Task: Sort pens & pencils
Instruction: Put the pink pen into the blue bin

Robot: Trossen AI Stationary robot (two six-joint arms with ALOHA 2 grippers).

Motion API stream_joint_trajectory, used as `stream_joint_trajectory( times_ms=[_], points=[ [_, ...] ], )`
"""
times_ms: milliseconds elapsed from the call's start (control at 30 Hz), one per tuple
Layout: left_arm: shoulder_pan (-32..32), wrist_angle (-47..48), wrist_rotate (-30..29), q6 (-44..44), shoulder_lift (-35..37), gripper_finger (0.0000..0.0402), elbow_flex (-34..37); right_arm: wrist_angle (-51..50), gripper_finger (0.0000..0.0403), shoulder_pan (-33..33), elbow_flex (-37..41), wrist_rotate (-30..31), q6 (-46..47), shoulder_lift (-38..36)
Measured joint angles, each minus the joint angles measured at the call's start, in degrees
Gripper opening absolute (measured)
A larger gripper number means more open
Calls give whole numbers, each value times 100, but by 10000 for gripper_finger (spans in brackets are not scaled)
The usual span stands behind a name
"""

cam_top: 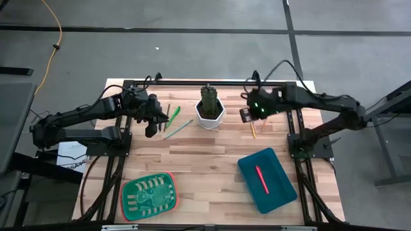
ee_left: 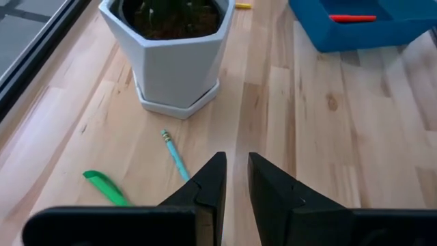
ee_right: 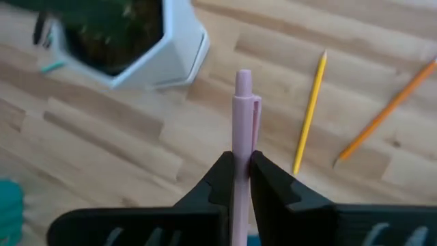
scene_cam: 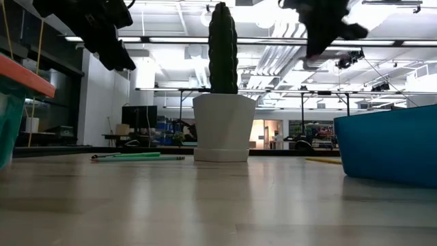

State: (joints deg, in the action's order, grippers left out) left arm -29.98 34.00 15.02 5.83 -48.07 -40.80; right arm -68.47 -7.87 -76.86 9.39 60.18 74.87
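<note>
My right gripper [ee_right: 237, 164] hangs above the table to the right of the white cactus pot [cam_top: 209, 110], shut on a pale pink pen [ee_right: 244, 113]. Below it a yellow pencil [ee_right: 311, 113] and an orange pencil [ee_right: 386, 113] lie flat on the wood. My left gripper [ee_left: 235, 183] hovers left of the pot, narrowly open with nothing between its fingers. Under it lie a green pen [ee_left: 106, 186] and a teal pencil [ee_left: 175, 154]. A red pen [cam_top: 262, 179] lies in the blue tray [cam_top: 277, 196]. My right gripper pinches the pink pen's barrel [ee_right: 244, 147] between its two fingers. The pen lies along the fingers, and its clip end [ee_right: 244, 89] sticks out past the fingertips. The fingers slant down from above, and the pen is lifted clear of the table.
A green tray [cam_top: 149, 196] sits at the near left, and the blue tray at the near right. The pot with its tall cactus [scene_cam: 222, 48] stands at the far middle, between the two arms. Another thin pencil [cam_top: 167, 109] lies by the green pen. Bare wood lies between the trays.
</note>
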Motion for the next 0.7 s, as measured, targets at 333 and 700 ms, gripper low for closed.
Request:
stream_joint_trajectory(
  times_ms=[333,700],
  points=[
    [0,-2,332,-138,0,51,0,-334,19,2113,377,664,2282,-85],
    [2,0,642,-613,0,51,0,946,19,3993,1709,669,4724,-83]
  ],
)
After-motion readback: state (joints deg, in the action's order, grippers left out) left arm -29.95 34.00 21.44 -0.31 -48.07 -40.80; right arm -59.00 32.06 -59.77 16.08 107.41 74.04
